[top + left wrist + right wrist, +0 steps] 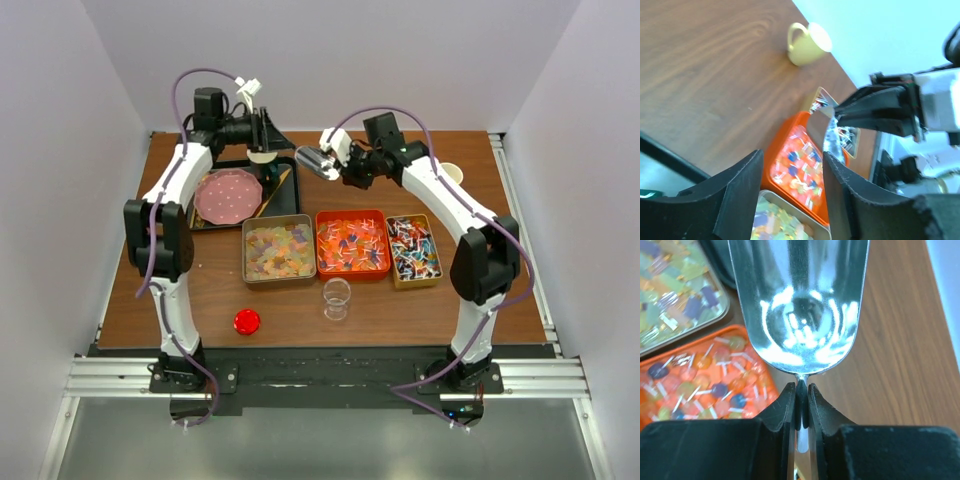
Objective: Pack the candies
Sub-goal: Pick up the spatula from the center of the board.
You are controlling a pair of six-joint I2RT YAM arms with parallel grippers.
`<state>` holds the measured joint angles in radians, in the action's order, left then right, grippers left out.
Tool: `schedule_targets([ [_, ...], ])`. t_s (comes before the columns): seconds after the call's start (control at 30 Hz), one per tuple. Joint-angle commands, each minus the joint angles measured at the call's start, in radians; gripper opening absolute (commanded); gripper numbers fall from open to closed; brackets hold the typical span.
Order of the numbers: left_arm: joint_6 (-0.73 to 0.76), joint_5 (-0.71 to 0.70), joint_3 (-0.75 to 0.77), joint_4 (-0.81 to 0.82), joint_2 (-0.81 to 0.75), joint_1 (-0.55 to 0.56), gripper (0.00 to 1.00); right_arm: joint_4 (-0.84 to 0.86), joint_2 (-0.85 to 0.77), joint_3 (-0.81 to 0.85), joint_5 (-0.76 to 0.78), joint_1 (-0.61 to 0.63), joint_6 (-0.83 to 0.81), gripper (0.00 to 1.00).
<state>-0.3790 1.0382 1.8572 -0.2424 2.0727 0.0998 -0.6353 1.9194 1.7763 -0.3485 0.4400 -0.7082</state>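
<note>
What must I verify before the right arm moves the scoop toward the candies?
1. The right claw is shut on the scoop handle: ok.
2. The scoop bowl holds no candy: ok.
3. The left claw is open and holds nothing: ok.
4. The candies in the orange tray are uncovered: ok.
5. The clear cup stands upright in front of the trays: ok.
6. Enough room between left claw and scoop: cannot tell.
</note>
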Motion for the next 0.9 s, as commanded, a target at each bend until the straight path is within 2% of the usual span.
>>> schedule_targets([
  [0.0,-0.017,0.132,-0.088,0.074,-0.049,0.005,0.54,-0.093,-0.057,-0.051,0.019,0.000,-0.017,0.00],
  [0.2,-0.038,0.166,-0.128,0.089,-0.077,0.034,0.53,-0.116,-0.049,-0.054,0.037,0.003,0.006,0.00],
  [0.33,0.031,0.117,-0.131,-0.003,-0.082,0.054,0.54,-0.110,-0.051,-0.037,0.034,0.008,0.026,0.00],
  [0.47,0.049,0.065,-0.141,-0.021,-0.082,0.075,0.54,-0.118,-0.054,-0.025,0.034,0.023,0.024,0.00],
  [0.53,0.048,0.054,-0.135,-0.023,-0.072,0.087,0.50,-0.118,-0.059,-0.025,0.034,0.031,0.019,0.00],
  [0.63,0.045,0.045,-0.122,-0.024,-0.054,0.101,0.40,-0.119,-0.066,-0.025,0.028,0.042,0.032,0.00],
  [0.7,0.043,0.046,-0.115,-0.025,-0.045,0.109,0.27,-0.116,-0.075,-0.023,0.025,0.045,0.042,0.00],
  [0.73,0.043,0.048,-0.115,-0.024,-0.042,0.113,0.20,-0.115,-0.082,-0.021,0.022,0.046,0.052,0.00],
  [0.77,0.042,0.051,-0.116,-0.026,-0.040,0.115,0.07,-0.115,-0.085,-0.023,0.020,0.048,0.058,0.00],
  [0.8,0.042,0.049,-0.116,-0.028,-0.037,0.117,0.00,-0.113,-0.097,-0.028,0.022,0.049,0.064,0.00],
  [0.87,0.040,0.065,-0.121,-0.037,-0.033,0.117,0.00,-0.116,-0.115,-0.040,0.022,0.049,0.064,0.00],
])
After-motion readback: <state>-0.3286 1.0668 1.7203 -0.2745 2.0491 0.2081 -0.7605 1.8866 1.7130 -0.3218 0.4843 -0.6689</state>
